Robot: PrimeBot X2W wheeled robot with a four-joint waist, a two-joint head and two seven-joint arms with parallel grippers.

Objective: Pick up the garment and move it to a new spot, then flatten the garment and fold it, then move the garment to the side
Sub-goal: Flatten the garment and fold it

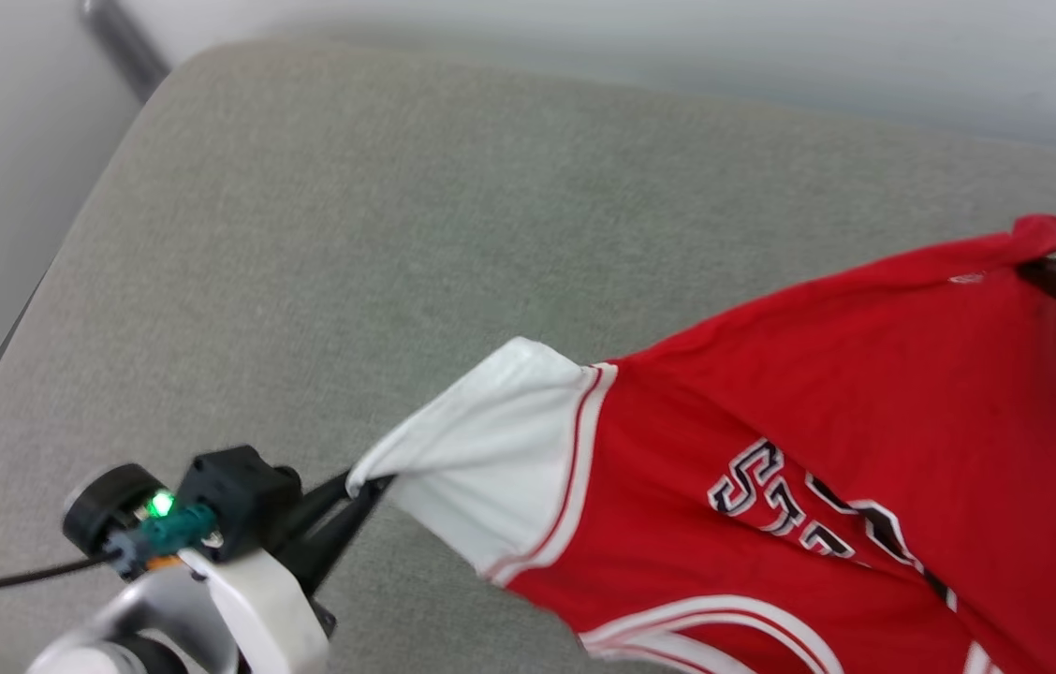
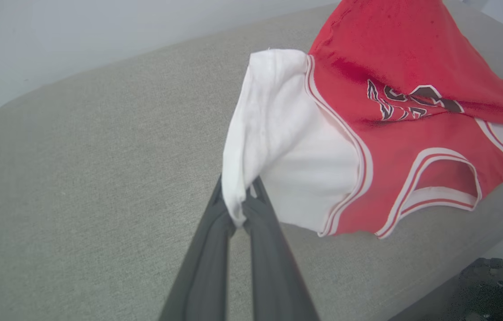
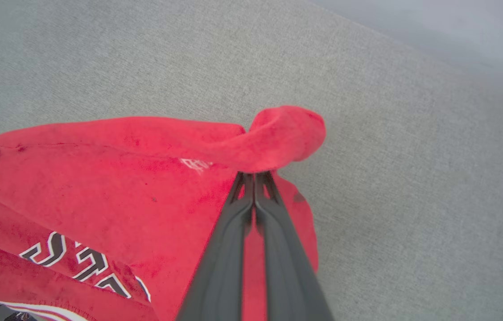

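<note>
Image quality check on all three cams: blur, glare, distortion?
Head view: flat diffuse light, no hard shadows, slightly soft; green LED blooms. Left wrist view: wide-angle curve in the grey cushion edge, left tool close and soft. Right wrist view: garment weave sharp, right tool soft, no glare.

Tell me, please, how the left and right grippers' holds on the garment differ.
The left gripper pinches the white sleeve; the right gripper pinches a red fold. In the head view, the left sits lower left, the right at the right edge. Both grip the garment.
</note>
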